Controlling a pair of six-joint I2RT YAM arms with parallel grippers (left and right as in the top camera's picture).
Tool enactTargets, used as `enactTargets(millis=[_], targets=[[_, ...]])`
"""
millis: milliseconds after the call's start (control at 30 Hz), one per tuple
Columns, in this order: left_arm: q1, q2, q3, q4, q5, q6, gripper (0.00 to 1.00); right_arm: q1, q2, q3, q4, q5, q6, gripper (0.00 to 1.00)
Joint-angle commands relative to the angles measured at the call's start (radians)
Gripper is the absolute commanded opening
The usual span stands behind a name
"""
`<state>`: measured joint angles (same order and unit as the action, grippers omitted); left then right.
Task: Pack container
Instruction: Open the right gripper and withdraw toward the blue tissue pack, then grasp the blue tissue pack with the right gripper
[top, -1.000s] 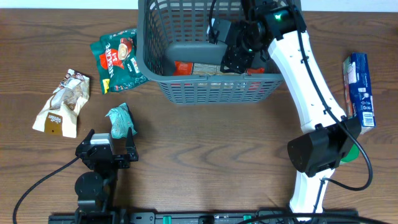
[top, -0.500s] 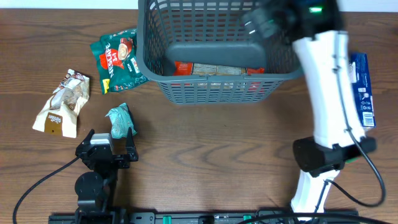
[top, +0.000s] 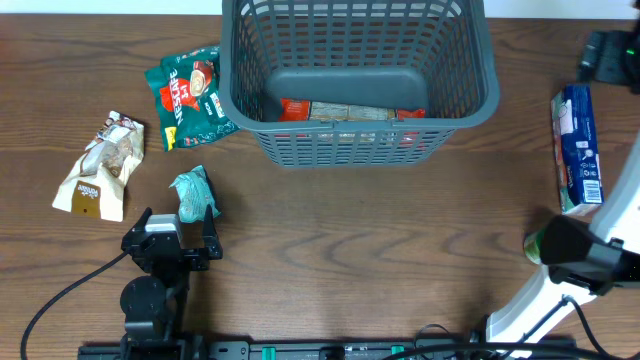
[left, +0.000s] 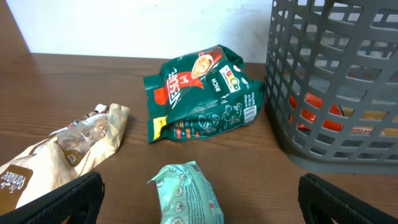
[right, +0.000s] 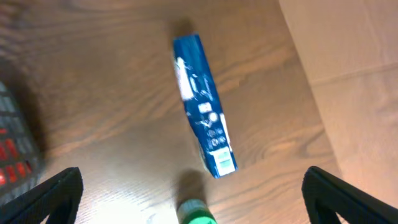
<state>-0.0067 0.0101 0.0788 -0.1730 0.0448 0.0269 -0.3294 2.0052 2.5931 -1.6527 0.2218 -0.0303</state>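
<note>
The container, a big dark grey lattice basket, stands at the back centre and holds a red and tan packet. It also shows at the right of the left wrist view. My left gripper is open near the front left, and a teal packet lies just ahead, between its fingers. My right gripper is open and empty, high at the far right, above a blue box that also shows in the right wrist view.
A green Nescafe pouch lies left of the basket. A beige snack bag lies at the far left. A green-capped bottle stands near the blue box, by the right arm's base.
My right arm has lifted out of the basket and swung to the far right, over the blue box. The left arm and the items on the table have not moved.
</note>
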Motion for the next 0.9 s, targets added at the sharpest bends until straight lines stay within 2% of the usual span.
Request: enactTargets(millis=[0,333,667,867], targets=[[0.005,-0.006,-0.024,-0.008,-0.005,0.006,0.99,-0.080,0.000,-0.068,0.014,-0.097,-0.027,0.92],[0.005,-0.006,-0.024,-0.008,-0.005,0.006,0.99,-0.161,0.002,-0.466,0.220,-0.106,-0.093,0.90],[0.005,-0.006,-0.024,-0.008,-0.005,0.006,0.99,-0.198,0.002,-0.885,0.552,-0.107,-0.182,0.91],[0.005,-0.006,-0.024,-0.008,-0.005,0.006,0.99,-0.254,0.002,-1.007,0.674,-0.156,-0.188,0.91]])
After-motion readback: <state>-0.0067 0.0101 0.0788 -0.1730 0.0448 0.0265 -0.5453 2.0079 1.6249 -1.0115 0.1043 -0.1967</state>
